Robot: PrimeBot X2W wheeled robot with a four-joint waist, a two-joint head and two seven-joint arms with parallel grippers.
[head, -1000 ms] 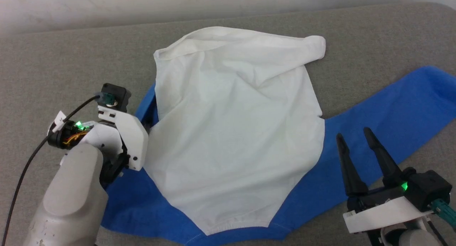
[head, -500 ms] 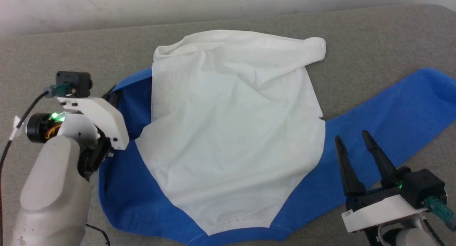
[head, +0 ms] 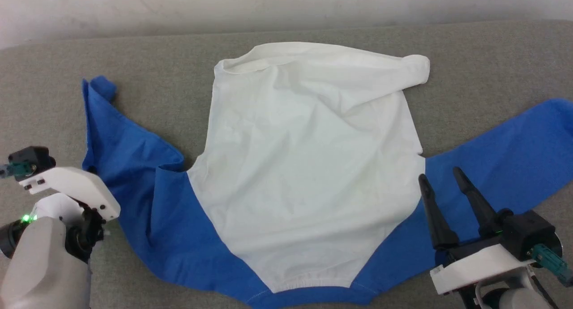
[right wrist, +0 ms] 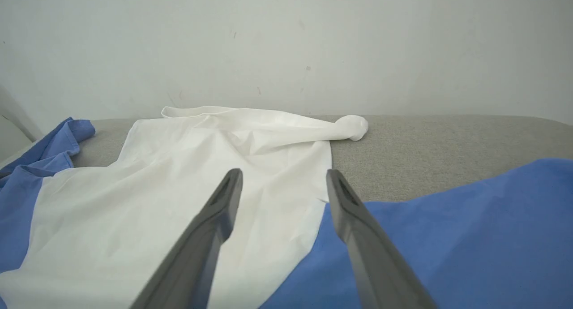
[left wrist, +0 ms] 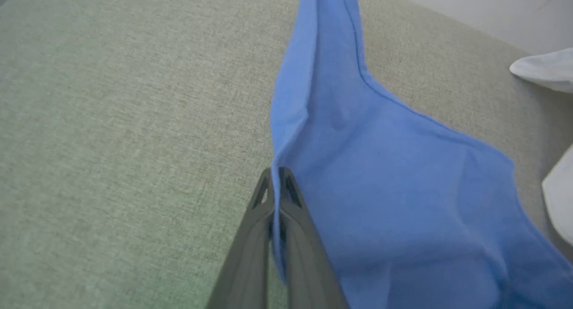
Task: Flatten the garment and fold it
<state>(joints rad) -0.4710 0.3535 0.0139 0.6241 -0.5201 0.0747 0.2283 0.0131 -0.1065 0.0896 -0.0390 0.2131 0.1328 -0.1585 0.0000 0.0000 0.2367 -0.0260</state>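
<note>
Change: left gripper [left wrist: 274, 172] had drawn the left sleeve [head: 130, 165] out from against the white body, spreading it leftward over the table [head: 89, 62].
Left arm: fingers were pressed together, pinching the blue sleeve's edge.
Right arm: right gripper [head: 439, 173] had fingers spread, holding nothing, over the seam where the right sleeve [head: 501, 152] met the white body.
Layout: garment [head: 309, 165] lay on the grey table, white body central and wrinkled, far edge folded over, blue sleeves reaching out both sides.

Soft, even, bright lighting; faint shadows, left wrist view somewhat blurred.
</note>
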